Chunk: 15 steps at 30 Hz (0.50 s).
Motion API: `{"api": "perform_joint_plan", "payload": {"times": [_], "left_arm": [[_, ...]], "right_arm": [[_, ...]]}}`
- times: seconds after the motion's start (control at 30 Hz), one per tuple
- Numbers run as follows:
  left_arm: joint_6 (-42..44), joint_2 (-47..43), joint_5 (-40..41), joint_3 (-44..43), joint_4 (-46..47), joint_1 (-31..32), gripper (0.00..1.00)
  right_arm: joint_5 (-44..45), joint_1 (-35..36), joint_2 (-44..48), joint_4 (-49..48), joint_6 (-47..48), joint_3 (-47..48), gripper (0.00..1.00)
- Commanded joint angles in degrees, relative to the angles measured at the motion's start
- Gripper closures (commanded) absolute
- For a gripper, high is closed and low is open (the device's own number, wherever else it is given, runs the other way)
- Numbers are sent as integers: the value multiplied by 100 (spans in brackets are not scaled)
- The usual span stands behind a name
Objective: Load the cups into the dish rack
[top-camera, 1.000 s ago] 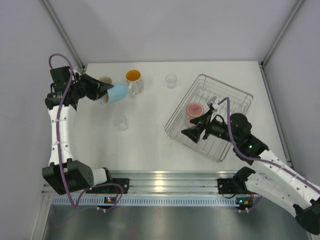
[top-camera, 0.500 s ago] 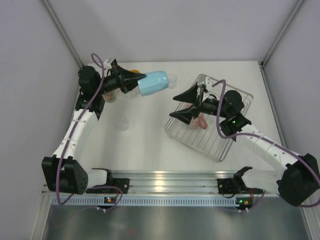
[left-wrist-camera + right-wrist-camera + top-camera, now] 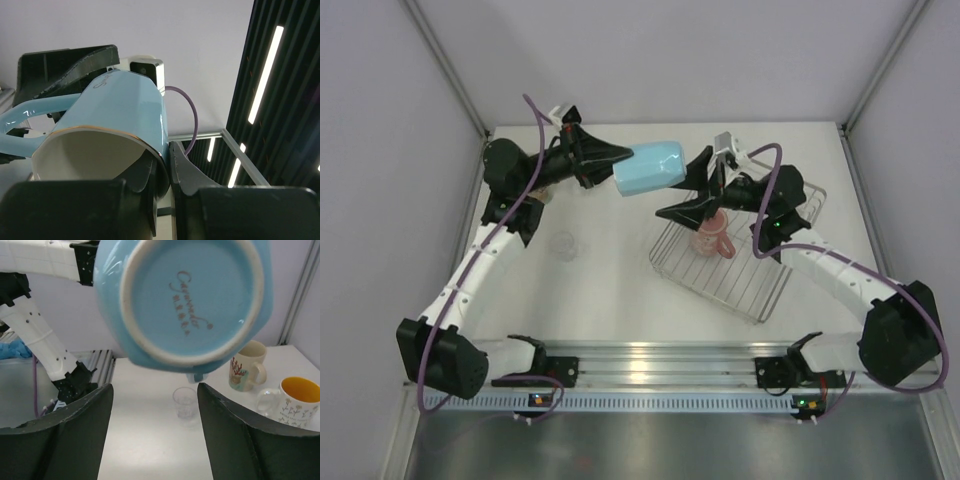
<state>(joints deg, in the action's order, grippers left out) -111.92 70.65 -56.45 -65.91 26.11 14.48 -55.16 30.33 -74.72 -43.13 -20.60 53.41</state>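
My left gripper point(image 3: 623, 160) is shut on the rim of the light blue cup point(image 3: 650, 168) and holds it on its side in the air, base toward the right gripper. In the left wrist view the fingers pinch the cup's wall point(image 3: 110, 125). My right gripper point(image 3: 682, 187) is open, its jaws wide, just right of the cup's base point(image 3: 192, 295) and not touching it. A pink cup point(image 3: 712, 235) lies in the silver wire dish rack point(image 3: 740, 285) below the right gripper.
A clear glass point(image 3: 562, 245) stands on the table left of the rack and also shows in the right wrist view point(image 3: 184, 402). A cream patterned cup point(image 3: 247, 366) and an orange-inside mug point(image 3: 295, 397) stand at the back left, hidden under the left arm in the top view.
The left gripper has lifted the blue cup from the back left and carried it right, toward the rack. The right gripper has risen out of the rack to face the cup.
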Motion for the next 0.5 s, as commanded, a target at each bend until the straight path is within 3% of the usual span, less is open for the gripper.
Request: {"api": "perform_joint_plan", "payload": {"times": [0.0,0.47], "left_arm": [[-243,-271,467,-203,940,335,100],[-313,-104,828,52,1379,723,100]], "right_arm": [[-162,-1,-147,-1231,-338,258,32],[-180,219,-667,-1768,-814,715,45]]}}
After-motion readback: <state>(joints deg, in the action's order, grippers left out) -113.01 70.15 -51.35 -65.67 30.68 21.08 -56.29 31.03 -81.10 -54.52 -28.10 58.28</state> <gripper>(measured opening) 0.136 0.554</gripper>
